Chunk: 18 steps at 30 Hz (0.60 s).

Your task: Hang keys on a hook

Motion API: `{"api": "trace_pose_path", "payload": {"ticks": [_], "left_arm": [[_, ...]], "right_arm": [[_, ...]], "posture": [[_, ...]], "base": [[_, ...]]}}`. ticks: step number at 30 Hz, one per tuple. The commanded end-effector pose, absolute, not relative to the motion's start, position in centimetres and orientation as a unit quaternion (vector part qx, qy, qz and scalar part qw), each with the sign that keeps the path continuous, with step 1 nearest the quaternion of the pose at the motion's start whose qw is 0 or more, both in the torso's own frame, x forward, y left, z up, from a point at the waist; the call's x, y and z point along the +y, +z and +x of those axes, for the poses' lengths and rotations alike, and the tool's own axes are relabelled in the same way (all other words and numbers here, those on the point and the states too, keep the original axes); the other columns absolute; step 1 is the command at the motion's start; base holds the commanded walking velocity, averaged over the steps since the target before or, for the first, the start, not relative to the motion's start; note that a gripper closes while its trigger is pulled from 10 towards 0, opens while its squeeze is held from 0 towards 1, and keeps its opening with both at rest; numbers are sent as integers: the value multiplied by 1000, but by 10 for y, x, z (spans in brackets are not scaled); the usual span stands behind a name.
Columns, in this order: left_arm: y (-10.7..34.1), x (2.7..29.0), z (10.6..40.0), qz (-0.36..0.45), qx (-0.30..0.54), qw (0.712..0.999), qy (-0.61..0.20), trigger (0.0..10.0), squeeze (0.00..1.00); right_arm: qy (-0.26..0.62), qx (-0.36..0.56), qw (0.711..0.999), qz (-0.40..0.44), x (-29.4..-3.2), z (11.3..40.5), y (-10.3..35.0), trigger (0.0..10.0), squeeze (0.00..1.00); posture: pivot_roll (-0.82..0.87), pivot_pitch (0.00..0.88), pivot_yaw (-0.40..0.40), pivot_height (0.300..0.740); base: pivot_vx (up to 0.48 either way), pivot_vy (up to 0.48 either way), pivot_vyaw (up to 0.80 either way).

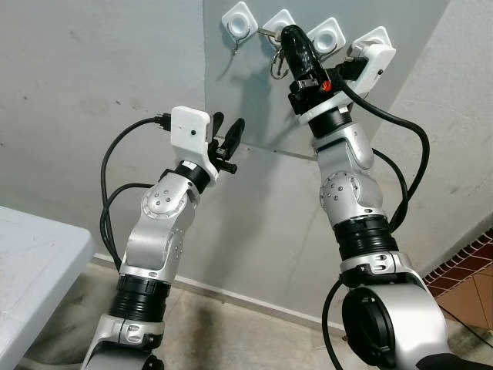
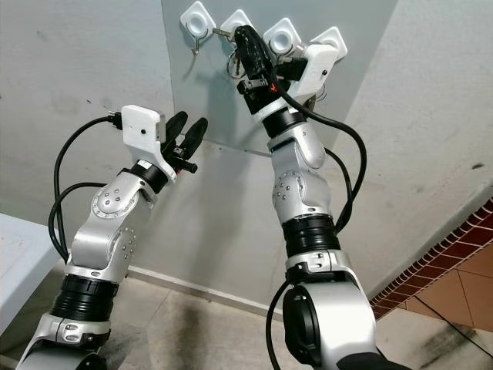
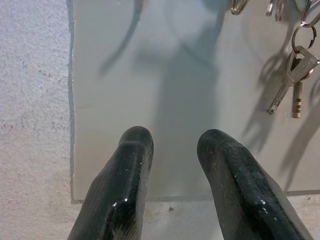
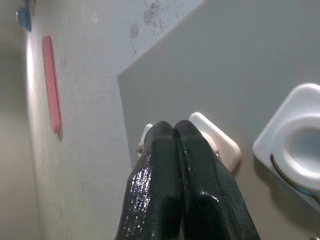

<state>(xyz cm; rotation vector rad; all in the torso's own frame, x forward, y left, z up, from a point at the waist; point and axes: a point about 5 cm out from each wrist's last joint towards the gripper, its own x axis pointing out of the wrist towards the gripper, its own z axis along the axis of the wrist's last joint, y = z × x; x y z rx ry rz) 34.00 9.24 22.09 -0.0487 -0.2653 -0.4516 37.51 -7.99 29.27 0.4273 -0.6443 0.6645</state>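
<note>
Black right gripper [image 1: 286,37] pressed closed at hook [image 1: 279,23], keys [image 1: 278,65] below.

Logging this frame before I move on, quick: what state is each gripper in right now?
Left gripper: open, holding nothing, raised below the hooks.
Right gripper: fingers pressed shut, up at the second hook; whether it holds the keys cannot be told.

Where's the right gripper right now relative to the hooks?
The right gripper is raised against the grey wall panel, fingers pressed together at the second white hook from the robot's left, with a key ring hanging just beside it.
</note>
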Motion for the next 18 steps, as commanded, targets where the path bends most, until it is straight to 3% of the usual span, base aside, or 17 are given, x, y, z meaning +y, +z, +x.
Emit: {"api": "trace_pose_path", "payload": {"ticks": [1,18], "left_arm": [[227,91,339,-22,-140,965,-222,10000,0],[226,93,337,-24,-138,966,-217,10000,0]], "right_arm": [[325,-317,869,197,-78,376,303,10000,0],[329,-302,875,188,-73,384,304,10000,0]], "posture": [[135,55,-77,740],[145,65,-82,740]], "base": [[0,0,0],[0,0,0]]}}
